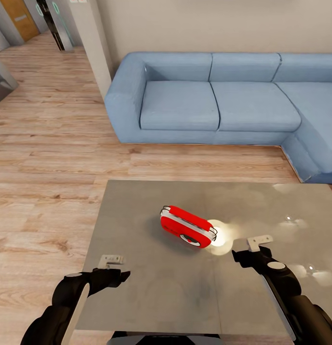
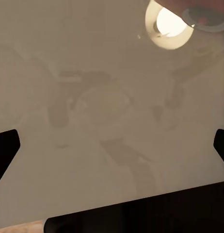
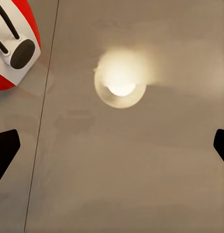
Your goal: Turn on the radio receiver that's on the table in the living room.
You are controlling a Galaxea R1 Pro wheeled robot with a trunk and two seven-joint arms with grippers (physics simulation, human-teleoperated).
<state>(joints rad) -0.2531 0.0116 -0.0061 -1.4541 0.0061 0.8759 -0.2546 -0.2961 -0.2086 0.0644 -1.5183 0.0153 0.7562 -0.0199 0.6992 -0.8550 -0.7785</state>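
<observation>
Red radio receiver [image 1: 188, 226], blue sofa [image 1: 223, 98]

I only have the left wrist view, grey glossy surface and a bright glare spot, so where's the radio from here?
Observer: The head view shows the radio receiver lying mid-table, ahead of both arms and nearer the right gripper.
Operator: Is the right gripper touching it?
Observer: No. It hovers apart from the radio, beside the glare spot.
Operator: And my left gripper?
Observer: The left gripper sits over the table's near left part, fingers spread, holding nothing.
</observation>
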